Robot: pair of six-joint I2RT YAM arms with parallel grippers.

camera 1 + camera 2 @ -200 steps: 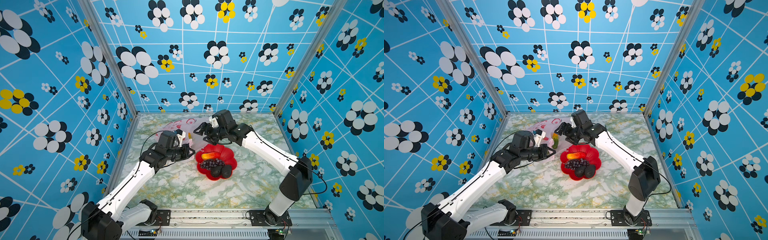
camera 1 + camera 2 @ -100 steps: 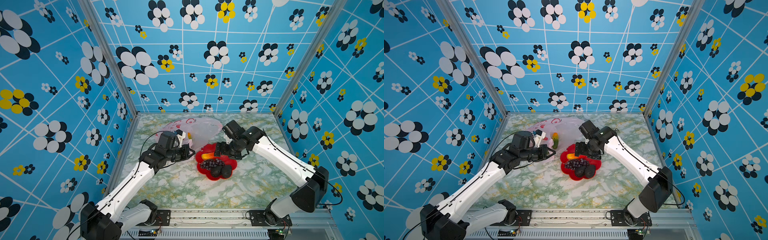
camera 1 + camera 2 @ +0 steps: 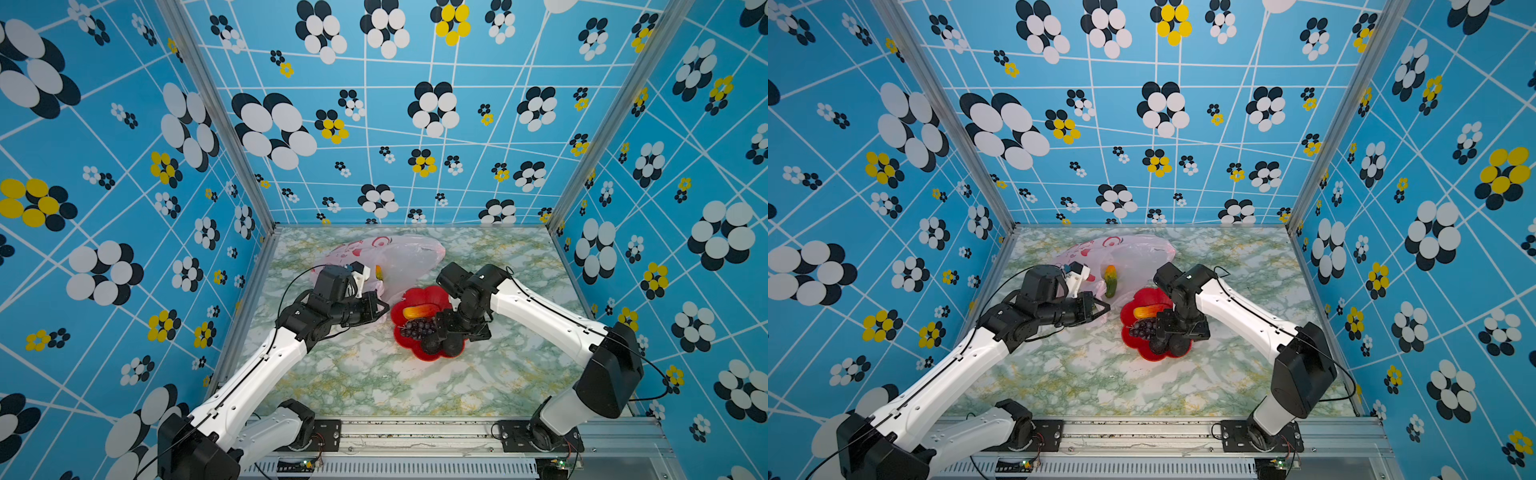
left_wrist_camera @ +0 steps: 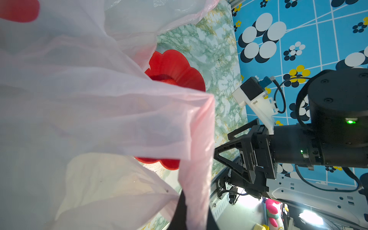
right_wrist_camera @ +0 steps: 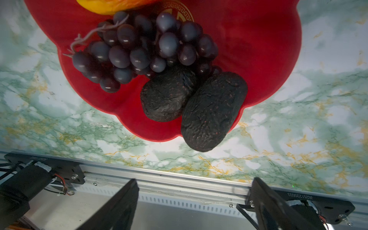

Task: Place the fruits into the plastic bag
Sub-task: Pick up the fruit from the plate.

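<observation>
1. The plastic bag (image 3: 405, 255) (image 3: 1136, 251) lies at the back of the counter (image 3: 374, 382), a bit to the left. It is thin, pale pink and see-through, with red pictures on it.
2. The left gripper (image 3: 381, 307) (image 3: 1104, 309) is at the front edge of the bag. Its fingers are pressed together and pinch the bag's edge. In the left wrist view the pink plastic (image 4: 99, 119) runs down into the dark fingers (image 4: 180, 211).
3. A green and yellow fruit (image 3: 1110, 280) (image 3: 378, 272) lies in the open mouth of the bag, just beside the left gripper.
4. The red dish (image 3: 419, 293) (image 3: 1144, 296) (image 4: 175, 65) sits on the counter just in front of the bag, to its right.
5. Four fruits lie in the dish. An orange and yellow fruit (image 3: 417, 311) (image 5: 111, 6) is nearest the bag. The dark grape bunch (image 3: 417, 328) (image 5: 143, 49) is in the middle.
6. Two black fruits (image 5: 167, 95) (image 3: 430, 345) touch each other at the front of the dish. The longer one (image 5: 213, 111) sticks out over the rim.
7. The right gripper (image 3: 453, 328) (image 3: 1177, 326) (image 5: 195, 180) hangs over the right side of the dish, just above the black fruits. Its fingers (image 5: 123, 205) are spread wide apart.
</observation>
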